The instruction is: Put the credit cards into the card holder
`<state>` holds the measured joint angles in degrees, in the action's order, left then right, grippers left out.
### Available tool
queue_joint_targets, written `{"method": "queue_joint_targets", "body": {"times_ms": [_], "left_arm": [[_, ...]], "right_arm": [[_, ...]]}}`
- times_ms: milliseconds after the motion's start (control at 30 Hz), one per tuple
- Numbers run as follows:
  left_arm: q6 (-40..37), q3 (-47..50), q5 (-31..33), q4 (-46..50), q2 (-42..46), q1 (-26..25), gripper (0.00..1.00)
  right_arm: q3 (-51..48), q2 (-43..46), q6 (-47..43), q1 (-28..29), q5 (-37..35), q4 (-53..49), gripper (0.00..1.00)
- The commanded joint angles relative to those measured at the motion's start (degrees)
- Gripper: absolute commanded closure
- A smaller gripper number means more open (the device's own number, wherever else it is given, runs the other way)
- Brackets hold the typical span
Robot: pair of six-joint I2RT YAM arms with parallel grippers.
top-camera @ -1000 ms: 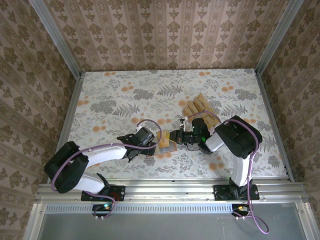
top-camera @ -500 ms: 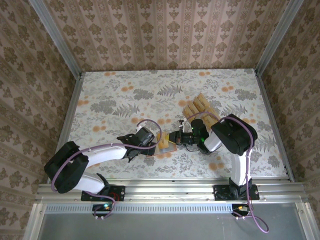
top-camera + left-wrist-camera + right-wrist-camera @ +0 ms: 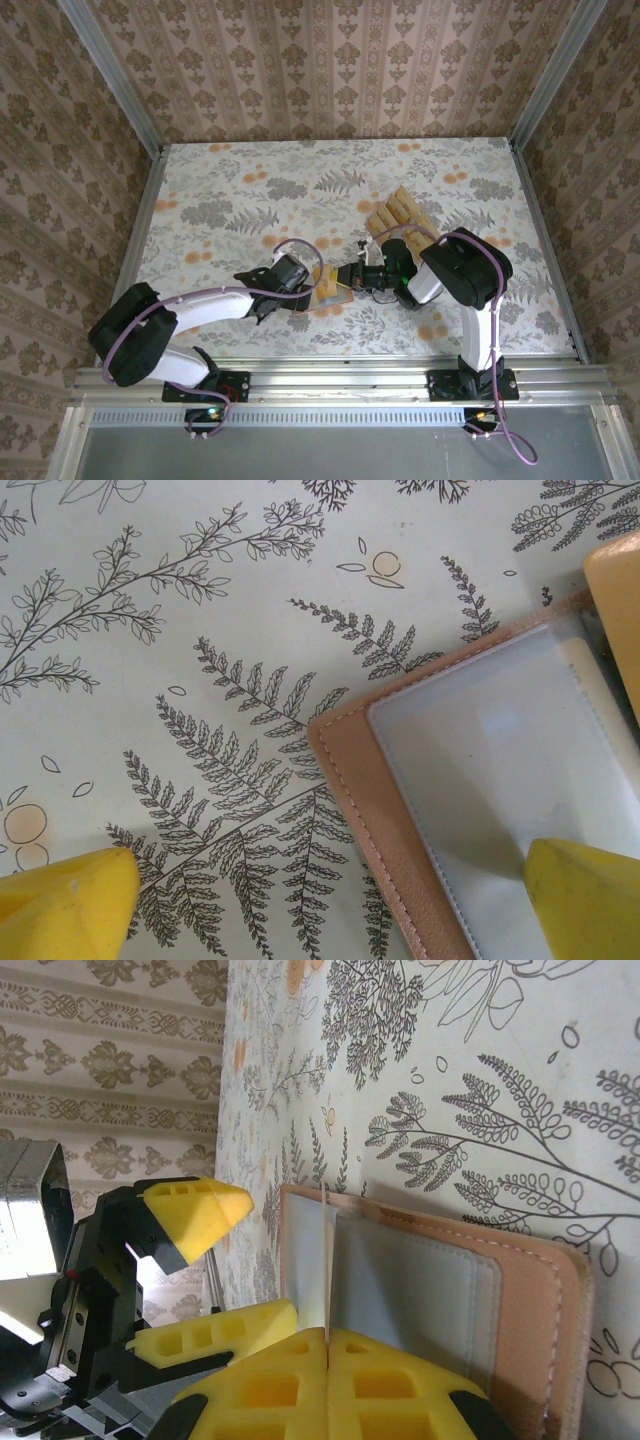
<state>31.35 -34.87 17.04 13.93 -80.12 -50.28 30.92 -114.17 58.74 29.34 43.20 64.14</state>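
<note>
Card holder (image 3: 470, 780) open flat: tan stitched leather, pale grey window pocket.

The left arm (image 3: 210, 305) and right arm (image 3: 481, 340) pair smooth white link shells with glossy black joint housings, and a thin purple cable (image 3: 295, 241) loops along each. Their black bases (image 3: 462, 385) sit on a ribbed aluminium rail (image 3: 340, 380). The left hand (image 3: 283, 288) and right hand (image 3: 348, 277) have black bodies and bright yellow fingers (image 3: 270, 1390) moulded with rectangular pockets.
</note>
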Motion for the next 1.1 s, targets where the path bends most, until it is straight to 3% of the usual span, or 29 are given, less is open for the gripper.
{"method": "queue_joint_targets", "body": {"times_ms": [0, 1067], "left_arm": [[0.7, 0.6, 1.2, 2.6, 0.4, -0.6, 0.00], [0.9, 0.9, 1.2, 2.3, 0.4, -0.6, 0.00]], "right_arm": [[-0.6, -1.7, -0.1, 0.6, 2.2, 0.5, 1.00], [-1.8, -0.9, -0.9, 2.0, 1.1, -3.4, 1.00]]}}
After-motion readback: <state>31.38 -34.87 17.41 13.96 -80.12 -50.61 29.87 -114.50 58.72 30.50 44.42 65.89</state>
